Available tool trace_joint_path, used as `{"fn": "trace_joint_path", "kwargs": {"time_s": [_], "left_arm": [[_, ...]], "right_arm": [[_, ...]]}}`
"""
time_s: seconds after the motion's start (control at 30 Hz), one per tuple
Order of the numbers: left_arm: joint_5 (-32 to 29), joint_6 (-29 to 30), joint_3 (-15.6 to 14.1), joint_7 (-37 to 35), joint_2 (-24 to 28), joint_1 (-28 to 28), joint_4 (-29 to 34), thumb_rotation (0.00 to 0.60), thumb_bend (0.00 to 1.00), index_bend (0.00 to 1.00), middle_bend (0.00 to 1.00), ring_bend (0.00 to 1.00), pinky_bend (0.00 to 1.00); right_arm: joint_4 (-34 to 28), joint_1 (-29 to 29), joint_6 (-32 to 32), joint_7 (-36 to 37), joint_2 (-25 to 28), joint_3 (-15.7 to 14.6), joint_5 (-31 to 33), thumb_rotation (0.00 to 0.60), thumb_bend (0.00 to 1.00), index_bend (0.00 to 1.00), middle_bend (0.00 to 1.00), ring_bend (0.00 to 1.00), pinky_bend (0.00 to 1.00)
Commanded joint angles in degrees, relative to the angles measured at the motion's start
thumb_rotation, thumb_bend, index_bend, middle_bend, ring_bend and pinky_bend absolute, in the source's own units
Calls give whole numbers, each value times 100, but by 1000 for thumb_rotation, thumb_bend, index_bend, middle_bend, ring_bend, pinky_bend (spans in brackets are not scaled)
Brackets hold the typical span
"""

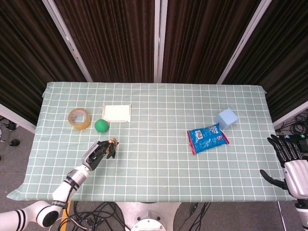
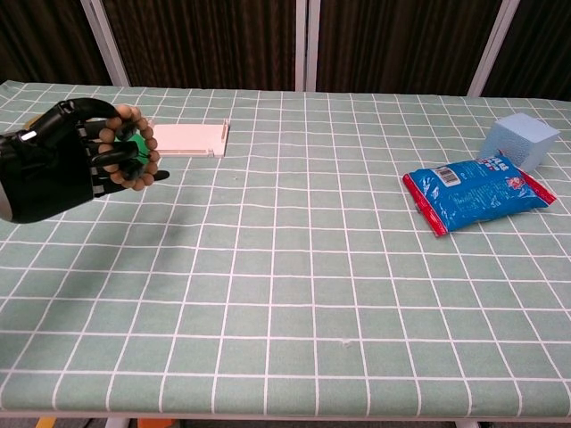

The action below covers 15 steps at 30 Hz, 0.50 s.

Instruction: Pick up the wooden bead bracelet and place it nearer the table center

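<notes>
Pickup looks done: left hand [image 2: 55,165] has fingers curled round the bracelet [image 2: 134,147], held above the table [image 1: 159,159] on the left side, near the green ball [image 1: 101,125]. Left to do: carry toward center & set down. Bracelet = loop of round tan wood beads. Right hand [image 1: 291,161] spread, holds nothing, off the table's right edge.

1 bracelet [image 1: 113,142], 1 ball [image 1: 101,125], 1 tape roll [image 1: 79,118], 1 pad [image 1: 117,113], 1 bag [image 1: 207,137], 1 cube [image 1: 226,118].
</notes>
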<state>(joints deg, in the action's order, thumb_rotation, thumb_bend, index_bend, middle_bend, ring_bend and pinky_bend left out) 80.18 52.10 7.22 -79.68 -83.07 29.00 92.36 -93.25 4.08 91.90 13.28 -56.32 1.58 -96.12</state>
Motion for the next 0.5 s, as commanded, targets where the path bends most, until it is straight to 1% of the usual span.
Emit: {"fn": "trace_joint_path", "kwargs": {"time_s": [0.03, 0.23, 0.5], "left_arm": [[30, 16, -1, 19, 9, -2, 7, 328, 718, 637, 793, 629, 88], [133, 81, -28, 48, 27, -13, 31, 289, 794, 621, 772, 608, 92], [143, 72, -47, 42, 44, 0, 52, 295, 860, 612, 745, 566, 101]], "right_arm": [[6, 2, -3, 5, -2, 0, 2, 600, 101, 0, 47, 0, 0], [17, -7, 19, 20, -4, 1, -6, 600, 101, 0, 47, 0, 0], [31, -11, 17, 38, -12, 2, 9, 600, 101, 0, 47, 0, 0]]}}
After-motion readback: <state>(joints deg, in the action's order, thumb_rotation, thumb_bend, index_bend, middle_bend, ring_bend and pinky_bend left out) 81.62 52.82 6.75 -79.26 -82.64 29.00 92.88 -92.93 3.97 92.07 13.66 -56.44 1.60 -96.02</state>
